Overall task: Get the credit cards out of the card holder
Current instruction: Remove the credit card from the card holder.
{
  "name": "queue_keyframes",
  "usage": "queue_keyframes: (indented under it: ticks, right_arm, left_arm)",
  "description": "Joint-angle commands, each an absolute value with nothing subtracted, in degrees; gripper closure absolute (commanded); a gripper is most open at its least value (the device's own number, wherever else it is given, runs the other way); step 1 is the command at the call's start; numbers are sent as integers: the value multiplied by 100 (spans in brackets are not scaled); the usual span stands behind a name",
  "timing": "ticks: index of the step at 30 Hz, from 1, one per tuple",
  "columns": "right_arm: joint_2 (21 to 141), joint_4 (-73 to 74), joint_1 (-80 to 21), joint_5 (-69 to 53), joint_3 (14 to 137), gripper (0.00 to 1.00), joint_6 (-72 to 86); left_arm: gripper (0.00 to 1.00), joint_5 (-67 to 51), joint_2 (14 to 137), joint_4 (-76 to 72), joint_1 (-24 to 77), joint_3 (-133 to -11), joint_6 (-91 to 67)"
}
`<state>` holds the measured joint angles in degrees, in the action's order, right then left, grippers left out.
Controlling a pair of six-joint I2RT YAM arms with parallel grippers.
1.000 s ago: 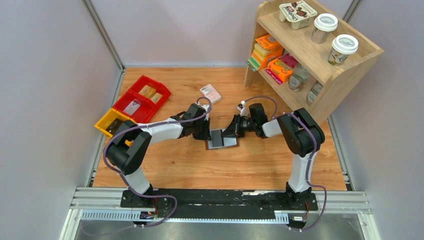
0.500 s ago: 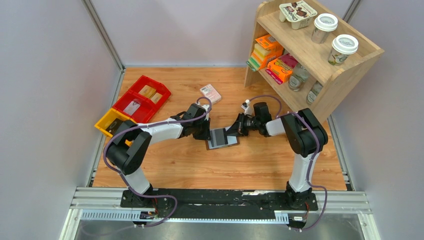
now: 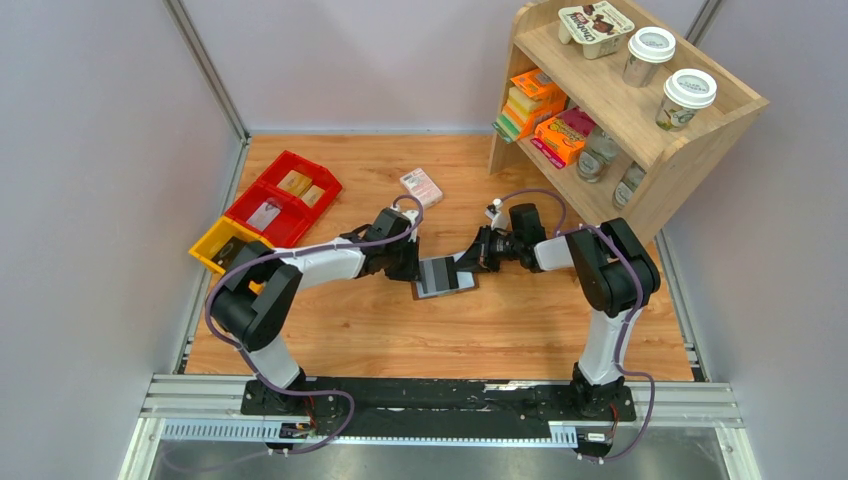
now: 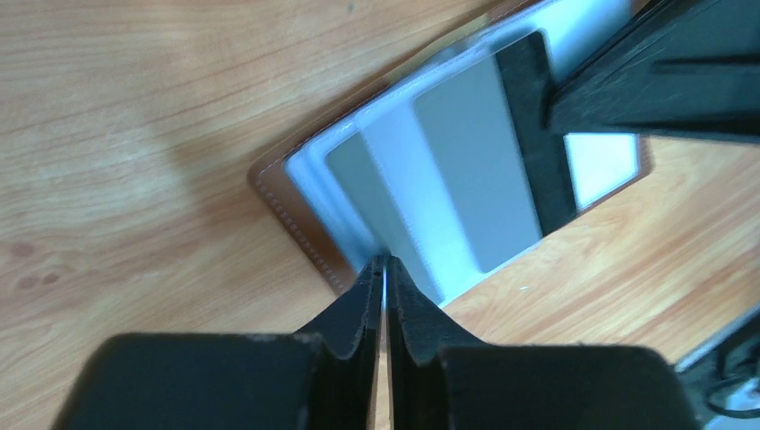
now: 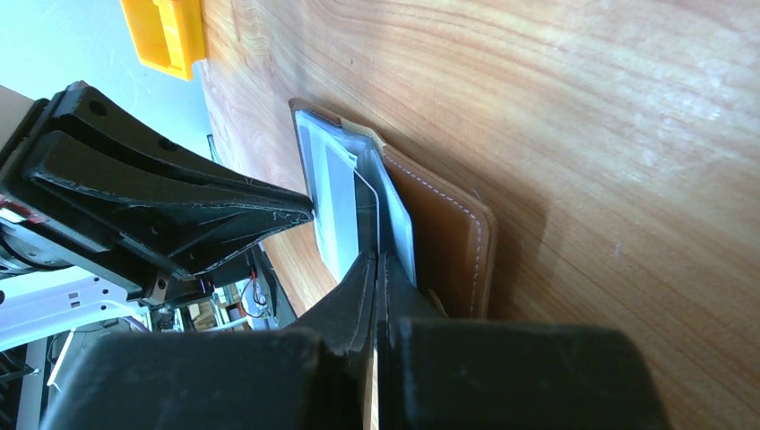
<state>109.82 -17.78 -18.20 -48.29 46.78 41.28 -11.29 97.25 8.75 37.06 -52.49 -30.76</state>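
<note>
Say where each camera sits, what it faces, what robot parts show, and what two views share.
Top external: above and behind the robot, looking down on the table; left arm and right arm show.
Left wrist: on the left arm, facing the wallet; left tool shows.
Right wrist: on the right arm, facing the wallet's opposite edge; right tool shows.
Shared: both wrist views show the wallet and the other tool.

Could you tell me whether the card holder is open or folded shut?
Open: the card holder lies spread out, pale pockets facing up, a grey card showing.
</note>
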Motion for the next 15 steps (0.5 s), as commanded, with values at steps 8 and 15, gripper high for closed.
queue_keyframes:
  ticks: [8,15]
  right_arm:
    - [10819,-1758,-1828,-4746,4711,100,4034]
    - [10863,-1758,-1854,-4746,4755,100,4069]
  left_arm:
    - [65,-914,8877,598,3884,-5115,-2365]
    - [70,-1142,9474,598,4096,-5624,-2303]
